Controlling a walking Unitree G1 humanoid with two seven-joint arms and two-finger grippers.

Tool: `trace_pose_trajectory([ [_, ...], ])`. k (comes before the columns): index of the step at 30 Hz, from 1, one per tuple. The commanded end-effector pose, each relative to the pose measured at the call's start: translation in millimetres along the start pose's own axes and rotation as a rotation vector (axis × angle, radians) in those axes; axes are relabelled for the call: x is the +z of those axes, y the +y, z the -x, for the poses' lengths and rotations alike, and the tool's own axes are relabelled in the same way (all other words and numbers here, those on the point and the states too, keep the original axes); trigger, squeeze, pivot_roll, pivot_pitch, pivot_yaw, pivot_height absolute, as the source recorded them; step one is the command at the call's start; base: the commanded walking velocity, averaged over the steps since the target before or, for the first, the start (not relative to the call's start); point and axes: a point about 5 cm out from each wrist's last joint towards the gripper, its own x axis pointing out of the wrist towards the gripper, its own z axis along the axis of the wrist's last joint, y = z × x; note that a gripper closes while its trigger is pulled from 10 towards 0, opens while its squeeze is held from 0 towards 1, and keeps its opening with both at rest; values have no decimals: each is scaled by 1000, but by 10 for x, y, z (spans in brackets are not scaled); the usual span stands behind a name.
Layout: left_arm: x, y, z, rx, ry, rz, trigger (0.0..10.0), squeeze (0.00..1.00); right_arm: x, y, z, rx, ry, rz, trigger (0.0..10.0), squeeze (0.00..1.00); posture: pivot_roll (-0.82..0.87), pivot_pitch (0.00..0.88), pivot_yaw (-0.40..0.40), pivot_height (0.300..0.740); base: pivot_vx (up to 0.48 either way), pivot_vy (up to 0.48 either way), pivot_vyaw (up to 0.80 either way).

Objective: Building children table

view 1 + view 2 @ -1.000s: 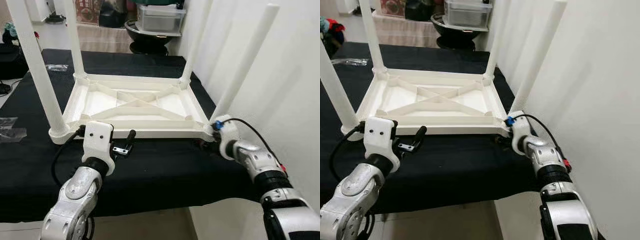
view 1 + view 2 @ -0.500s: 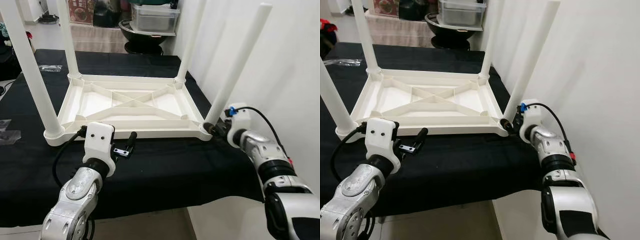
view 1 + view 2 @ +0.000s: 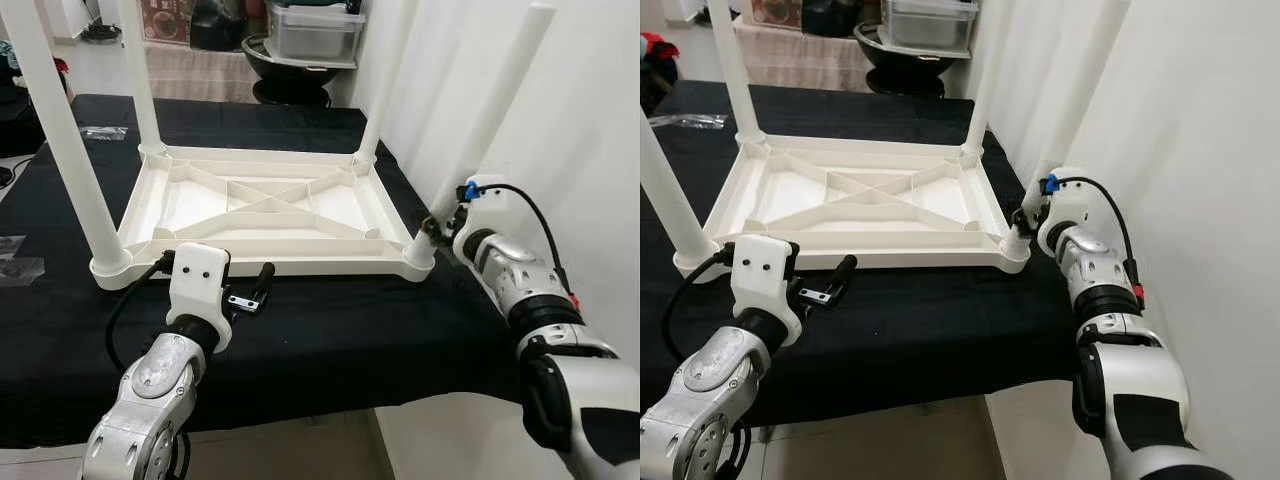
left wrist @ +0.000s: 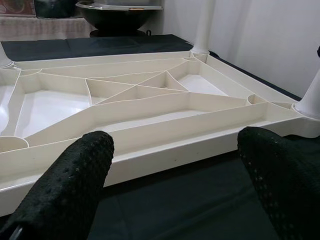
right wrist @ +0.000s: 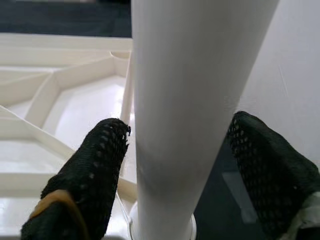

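Since a second ago the right gripper (image 5: 172, 165) rose to the near-right leg (image 3: 480, 130), jaws wide around it; left gripper (image 4: 175, 165) gapes idle; table (image 3: 265, 205) lies inverted on the black surface (image 3: 330, 330), all four legs seemingly fitted

White children's table, upside down on the black cloth

I see the plastic table (image 3: 262, 208) lying top-down, its ribbed underside with crossed braces facing up. All four round legs stand in the corner sockets; the near-right leg (image 3: 484, 123) leans outward toward the wall.
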Motion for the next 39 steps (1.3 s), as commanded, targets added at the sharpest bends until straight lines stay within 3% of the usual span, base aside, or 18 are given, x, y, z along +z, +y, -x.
trace_pose_trajectory([
  [1,21,-14,11,-2,-5,-2,10000,0,-5,-5,0,5,-21,-41,0,0,50,121,-158,740,0,0,0],
  [5,15,-17,12,-1,-3,-3,10000,0,-37,-26,19,31,-26,-53,0,0,46,118,-157,740,0,0,0],
  [8,-9,-42,8,-11,3,2,10000,0,-248,-132,105,66,14,-87,0,0,34,109,-148,740,0,0,0],
  [13,-12,-61,-2,-20,2,6,10000,0,-316,-126,128,96,17,-104,0,0,31,107,-145,740,0,0,0],
  [16,-14,-64,-5,-22,3,4,10000,0,-310,-51,141,192,-8,-117,0,0,30,105,-144,740,0,0,0],
  [18,-21,-70,-6,-27,6,5,10000,0,-292,114,205,388,-31,-133,0,0,21,100,-135,740,0,0,0],
  [19,-21,-70,-6,-27,6,5,10000,0,-292,114,205,388,-31,-133,0,0,21,100,-135,740,0,0,0],
  [21,-25,-76,-7,-32,7,7,10000,0,-279,236,275,520,-38,-143,0,0,21,100,-135,740,0,0,0],
  [23,-25,-77,-7,-33,7,7,10000,0,-277,253,287,540,-39,-145,0,0,21,100,-135,740,0,0,0],
  [25,-48,-120,-1,-60,15,18,10000,0,-166,573,494,738,-74,-203,0,0,14,91,-132,740,0,0,0],
  [28,-48,-120,-1,-60,15,18,10000,0,-166,573,494,738,-74,-203,0,0,14,91,-132,740,0,0,0],
  [29,-65,-146,11,-80,25,26,10000,0,-151,723,590,813,-78,-194,0,0,18,88,-136,740,0,0,0],
  [30,-65,-146,11,-80,25,26,10000,0,-151,723,590,813,-78,-194,0,0,18,88,-136,740,0,0,0],
  [31,-91,-166,29,-98,40,25,10000,0,-134,849,638,856,-80,-192,0,0,21,87,-139,740,0,0,0],
  [37,-120,-173,47,-110,58,18,10000,0,0,1065,664,891,-114,-238,0,0,20,91,-142,740,0,0,0],
  [39,-116,-166,37,-101,56,16,10000,0,131,1342,805,1005,-145,-293,0,0,17,98,-145,740,0,0,0],
])
